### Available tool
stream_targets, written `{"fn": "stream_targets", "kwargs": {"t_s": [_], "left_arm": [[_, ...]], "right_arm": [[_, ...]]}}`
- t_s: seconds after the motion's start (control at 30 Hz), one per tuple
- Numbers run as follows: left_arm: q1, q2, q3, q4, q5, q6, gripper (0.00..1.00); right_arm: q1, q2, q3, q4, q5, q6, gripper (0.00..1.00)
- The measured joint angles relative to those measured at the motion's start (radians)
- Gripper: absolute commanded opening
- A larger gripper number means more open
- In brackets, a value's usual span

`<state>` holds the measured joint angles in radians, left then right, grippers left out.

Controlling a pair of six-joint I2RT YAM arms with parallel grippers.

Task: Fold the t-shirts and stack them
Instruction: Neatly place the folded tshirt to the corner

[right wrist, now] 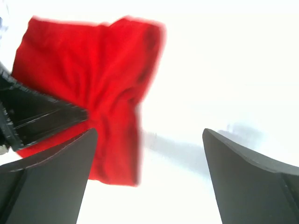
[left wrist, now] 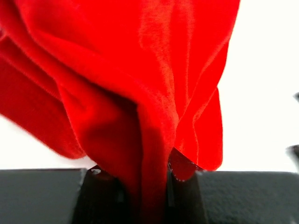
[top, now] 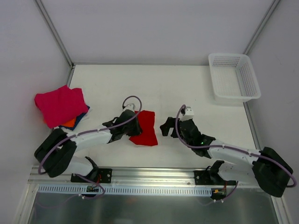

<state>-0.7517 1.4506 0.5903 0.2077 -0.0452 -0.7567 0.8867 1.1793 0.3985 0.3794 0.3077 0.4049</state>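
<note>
A bright red t-shirt point(top: 145, 127) lies folded small at the table's middle front. My left gripper point(top: 129, 126) is shut on its left edge; in the left wrist view the red cloth point(left wrist: 140, 93) is pinched between the black fingers point(left wrist: 187, 196) and fills most of the view. My right gripper point(top: 167, 129) is open and empty just right of the shirt, above the table; the shirt also shows in the right wrist view point(right wrist: 93, 88). A stack of folded shirts lies at the left: magenta-pink point(top: 60, 104) on top, orange point(top: 70, 123) and dark blue point(top: 80, 118) edges showing beneath.
A white plastic mesh basket point(top: 233, 77) stands at the back right corner. Grey walls border the white table point(top: 187, 93) on three sides. A metal rail point(top: 149, 175) runs along the near edge by the arm bases.
</note>
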Motion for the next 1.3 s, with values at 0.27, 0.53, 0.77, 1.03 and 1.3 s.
{"fn": "stream_targets", "kwargs": {"t_s": [0.27, 0.53, 0.77, 1.03, 1.3], "left_arm": [[0.016, -0.358, 0.053, -0.535, -0.224, 0.01, 0.0], [0.176, -0.444, 0.137, -0.76, -0.315, 0.095, 0.0], [0.342, -0.372, 0.336, -0.847, -0.277, 0.215, 0.0], [0.619, -0.177, 0.711, -0.888, -0.147, 0.399, 0.0], [0.831, -0.107, 0.826, -0.963, -0.127, 0.501, 0.0]], "right_arm": [[0.002, -0.272, -0.001, -0.193, 0.081, -0.077, 0.99], [0.007, -0.301, -0.04, -0.229, 0.084, -0.105, 1.0], [0.01, -0.29, -0.052, -0.232, 0.075, -0.107, 1.0], [0.014, -0.316, -0.076, -0.235, 0.073, -0.107, 0.99], [0.016, -0.348, -0.091, -0.243, 0.073, -0.107, 0.99]]}}
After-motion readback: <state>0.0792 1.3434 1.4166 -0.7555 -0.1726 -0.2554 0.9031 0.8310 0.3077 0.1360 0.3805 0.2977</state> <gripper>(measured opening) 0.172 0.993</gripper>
